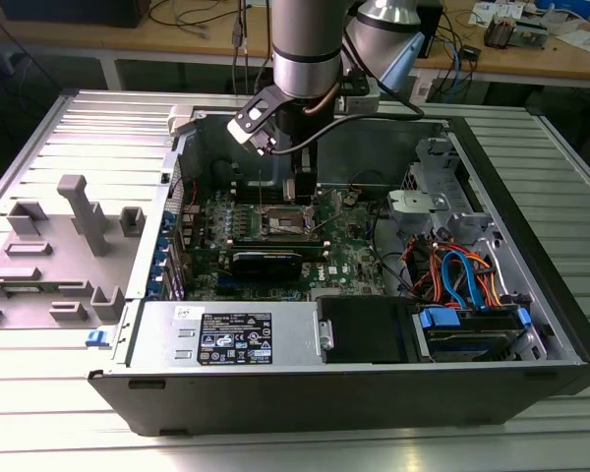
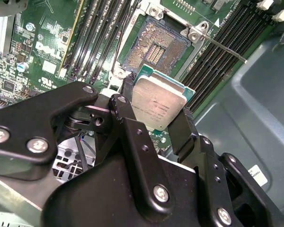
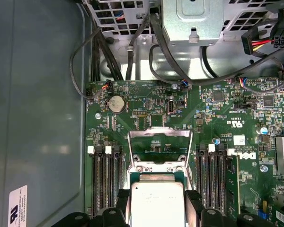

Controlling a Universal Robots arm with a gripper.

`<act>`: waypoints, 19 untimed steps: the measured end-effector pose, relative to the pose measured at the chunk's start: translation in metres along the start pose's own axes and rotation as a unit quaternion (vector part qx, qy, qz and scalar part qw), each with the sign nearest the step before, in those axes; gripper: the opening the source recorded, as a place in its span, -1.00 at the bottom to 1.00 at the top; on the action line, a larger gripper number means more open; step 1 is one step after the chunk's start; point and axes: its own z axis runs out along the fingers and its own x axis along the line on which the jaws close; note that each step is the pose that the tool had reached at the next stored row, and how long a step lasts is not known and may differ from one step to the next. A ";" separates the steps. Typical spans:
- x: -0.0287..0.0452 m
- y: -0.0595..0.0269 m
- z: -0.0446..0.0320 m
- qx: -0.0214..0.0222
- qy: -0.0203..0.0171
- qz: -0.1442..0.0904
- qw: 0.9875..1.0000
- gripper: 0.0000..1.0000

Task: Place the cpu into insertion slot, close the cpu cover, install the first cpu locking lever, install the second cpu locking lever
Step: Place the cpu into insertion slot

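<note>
My gripper (image 2: 156,108) is shut on the cpu (image 2: 159,101), a small square chip with a silver-grey top, held by two opposite edges between black fingers (image 3: 192,198). The chip hangs a little above and just beside the insertion slot (image 2: 154,45), whose pin field lies bare. The cpu cover (image 3: 160,134) stands raised as an open metal frame behind the socket. One thin locking lever (image 2: 222,47) is swung out over the memory slots. In the exterior view the gripper (image 1: 300,189) sits low inside the computer case, over the socket (image 1: 280,222).
Black memory slots (image 3: 104,182) flank the socket on both sides. Black cables (image 3: 132,52) and a metal drive cage (image 3: 191,19) lie beyond the board. The case wall (image 1: 187,147), the power supply (image 1: 231,334) and coloured cables (image 1: 462,275) surround it. A grey fixture (image 1: 79,221) rests outside.
</note>
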 end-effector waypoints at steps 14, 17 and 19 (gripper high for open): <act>-0.0009 -0.0159 0.0197 0.001 0.001 -0.012 1.000 0.08; -0.0013 -0.0212 0.0279 0.001 0.001 -0.012 1.000 0.08; -0.0015 -0.0212 0.0327 0.001 0.001 -0.012 1.000 0.08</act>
